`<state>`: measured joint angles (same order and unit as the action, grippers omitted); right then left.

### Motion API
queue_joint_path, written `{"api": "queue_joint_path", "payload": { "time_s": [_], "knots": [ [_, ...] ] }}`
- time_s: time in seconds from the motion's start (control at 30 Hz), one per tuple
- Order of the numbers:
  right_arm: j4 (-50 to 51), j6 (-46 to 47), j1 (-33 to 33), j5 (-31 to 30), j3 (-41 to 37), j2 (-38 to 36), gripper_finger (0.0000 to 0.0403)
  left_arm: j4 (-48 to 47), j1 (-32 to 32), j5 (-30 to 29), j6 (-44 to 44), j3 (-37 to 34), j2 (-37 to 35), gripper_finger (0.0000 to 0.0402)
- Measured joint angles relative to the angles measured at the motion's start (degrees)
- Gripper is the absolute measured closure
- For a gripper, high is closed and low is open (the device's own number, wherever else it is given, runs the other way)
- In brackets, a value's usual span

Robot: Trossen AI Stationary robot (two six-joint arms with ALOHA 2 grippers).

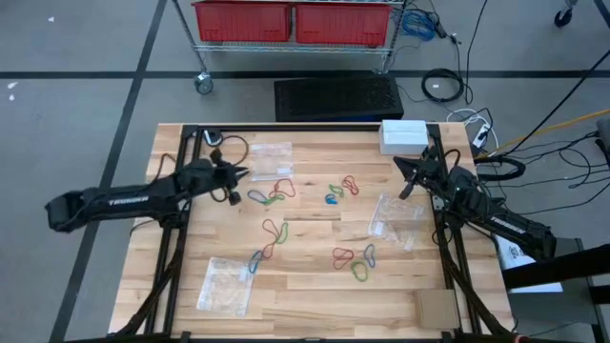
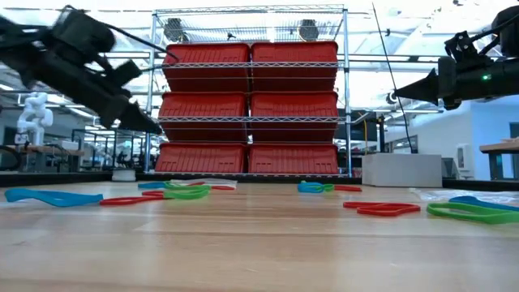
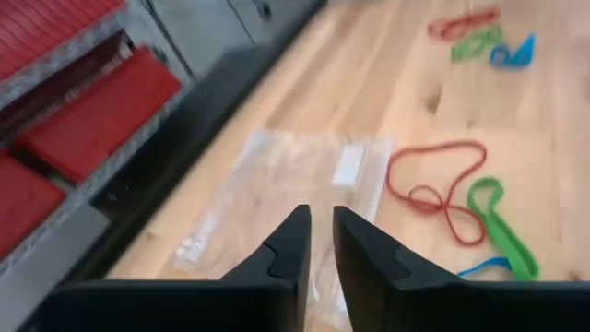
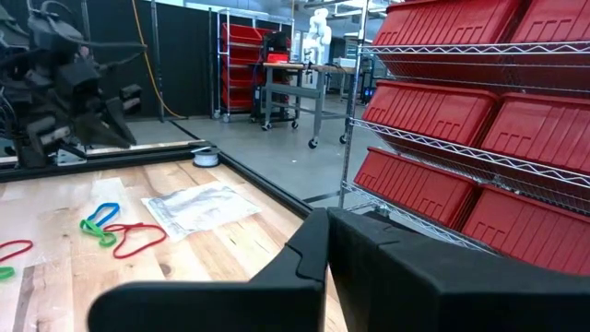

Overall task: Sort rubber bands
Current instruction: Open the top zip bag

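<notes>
Above the wooden desk (image 1: 315, 286), the left gripper (image 3: 318, 242) hangs with fingers slightly parted, empty, over a clear plastic bag (image 3: 277, 198); red, green and blue rubber bands (image 1: 286, 229) lie scattered, unsorted; right gripper (image 1: 404, 168) waits, fingers pressed together.

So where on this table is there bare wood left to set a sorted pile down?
Bare wood runs along the table's near edge, between the near-left clear bag and the tan square. Another bare strip lies between the far bag and the white box. The middle is crowded with rubber bands, and the right bag.
</notes>
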<state>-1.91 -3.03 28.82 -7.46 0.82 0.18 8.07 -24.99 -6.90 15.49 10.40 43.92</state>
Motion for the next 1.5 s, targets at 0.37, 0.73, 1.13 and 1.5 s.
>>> {"api": "queue_joint_path", "payload": {
  "time_s": [0.37,0.73,1.13,1.5],
  "knots": [
    [0.00,-0.01,0.00,0.00,0.00,-0.01,0.0403,-0.33,2.84,-0.92,7.64,11.11,22.42,0.0313],
    [0.00,0.01,0.00,0.00,0.00,-0.01,0.0403,-5.60,4.87,-8.63,10.36,18.06,36.40,0.0313],
    [0.00,0.01,0.00,0.00,0.00,-0.01,0.0403,-5.46,4.65,-6.88,9.04,19.27,41.50,0.0313],
    [0.01,-0.01,0.00,0.00,-0.02,-0.01,0.0403,-2.23,4.00,-8.18,8.89,19.67,48.51,0.0314]
  ]
}}
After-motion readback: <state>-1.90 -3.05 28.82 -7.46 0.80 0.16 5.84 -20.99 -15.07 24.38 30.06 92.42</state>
